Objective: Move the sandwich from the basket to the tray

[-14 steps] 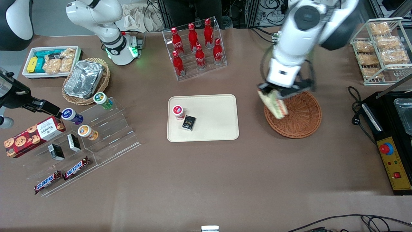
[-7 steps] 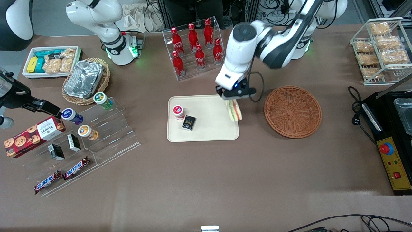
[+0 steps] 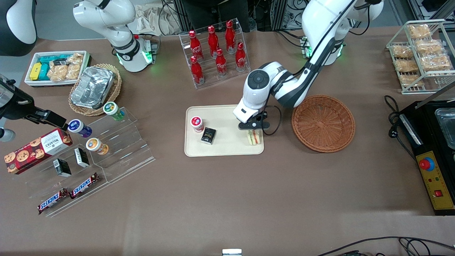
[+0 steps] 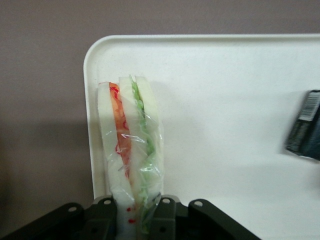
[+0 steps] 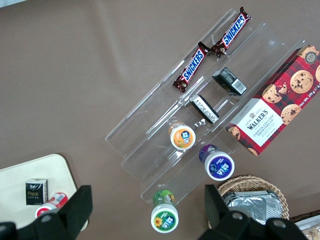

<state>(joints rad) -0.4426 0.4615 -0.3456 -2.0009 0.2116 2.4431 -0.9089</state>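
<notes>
Sandwich (image 4: 131, 142), a pale plastic-wrapped wedge with orange and green filling, stands on edge in the cream rectangular tray's (image 3: 227, 147) corner nearest the round reddish-brown wicker basket (image 3: 323, 123), since the left gripper (image 4: 135, 212) clamps its end upright.

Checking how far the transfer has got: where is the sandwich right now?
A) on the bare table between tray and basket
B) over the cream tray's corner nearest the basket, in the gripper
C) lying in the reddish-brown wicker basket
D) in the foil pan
B: the gripper holds the sandwich over the cream tray at that corner, and the wicker basket holds nothing.
</notes>
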